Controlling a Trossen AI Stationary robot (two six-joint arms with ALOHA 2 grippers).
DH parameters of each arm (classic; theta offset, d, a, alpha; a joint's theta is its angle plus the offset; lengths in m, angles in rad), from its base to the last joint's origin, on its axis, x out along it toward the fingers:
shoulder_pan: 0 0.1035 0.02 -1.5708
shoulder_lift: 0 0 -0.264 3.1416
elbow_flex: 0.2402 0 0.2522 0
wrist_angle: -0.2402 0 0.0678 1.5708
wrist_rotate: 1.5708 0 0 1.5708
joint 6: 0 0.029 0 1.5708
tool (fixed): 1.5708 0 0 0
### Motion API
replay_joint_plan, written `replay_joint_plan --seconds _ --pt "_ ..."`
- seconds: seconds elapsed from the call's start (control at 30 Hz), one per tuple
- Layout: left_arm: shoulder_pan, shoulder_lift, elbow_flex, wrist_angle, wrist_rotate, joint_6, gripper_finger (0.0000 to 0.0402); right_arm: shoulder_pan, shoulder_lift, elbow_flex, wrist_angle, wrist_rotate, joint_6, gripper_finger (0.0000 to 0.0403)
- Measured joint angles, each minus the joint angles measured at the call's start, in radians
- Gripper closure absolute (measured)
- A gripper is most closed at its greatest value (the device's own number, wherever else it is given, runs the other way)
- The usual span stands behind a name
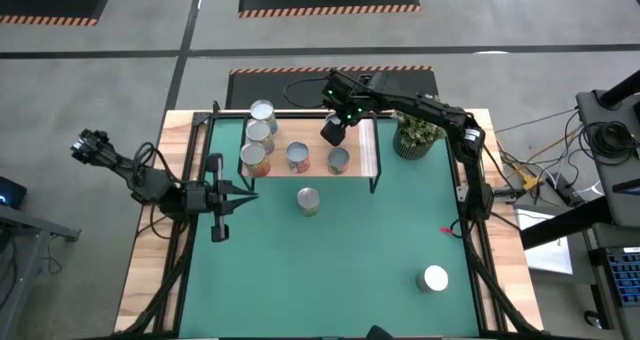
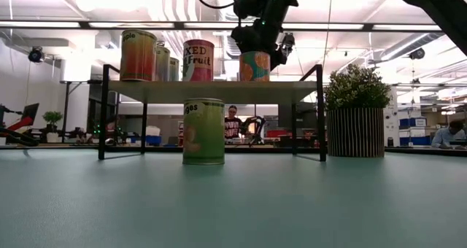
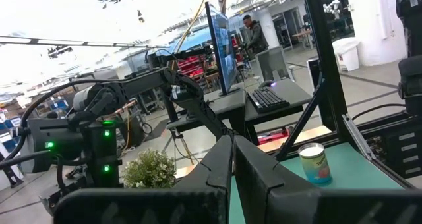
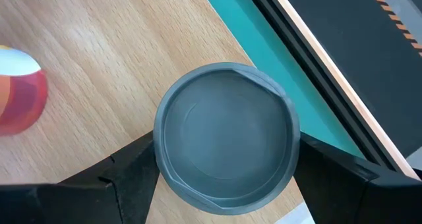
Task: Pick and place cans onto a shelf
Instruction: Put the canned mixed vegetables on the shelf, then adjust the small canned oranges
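The light-wood shelf (image 1: 365,150) stands at the far middle of the green mat, with several cans on it, among them a column of three (image 1: 259,132) at its left end. My right gripper (image 1: 333,132) is over the shelf's far right part, open around a grey-topped can (image 4: 224,135) that it hides in the high view. In the low view the gripper (image 2: 259,40) shows above an orange-labelled can (image 2: 255,66). One can (image 1: 308,200) stands on the mat in front of the shelf, and another (image 1: 434,278) stands at the near right. My left gripper (image 1: 245,195) is shut and empty at the mat's left. My right gripper comes from above, pointing down, with one finger (image 4: 132,178) on each side of the can's round wall (image 4: 161,165), just below the rim. The can stands upright. Its bottom is hidden by its own top, with the shelf board (image 4: 99,53) right around it.
A potted green plant (image 1: 418,135) stands just right of the shelf. An orange-red can (image 4: 20,89) is close beside the grey-topped one on the board. The shelf's black legs (image 2: 103,113) stand on the mat. There is open mat at the near left and the middle.
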Motion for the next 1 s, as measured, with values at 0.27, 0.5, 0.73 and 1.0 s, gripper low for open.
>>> replay_joint_plan --seconds 0.27,0.5,0.73,1.0 --pt "0.0 0.0 0.0 0.0 0.0 0.0 0.0402 0.0 0.0 0.002 -0.002 -0.011 0.004 0.0073" --pt "0.0 0.0 0.0 0.0 0.0 0.0 0.0402 0.0 -0.001 0.028 -0.004 -0.011 0.014 0.0061" --pt "0.0 0.0 0.0 0.0 0.0 0.0 0.0402 0.003 -0.004 0.097 -0.037 -0.011 0.019 0.007" --pt "0.0 0.0 0.0 0.0 0.0 0.0 0.0402 0.062 -0.05 0.184 -0.159 -0.011 -0.01 0.0076"
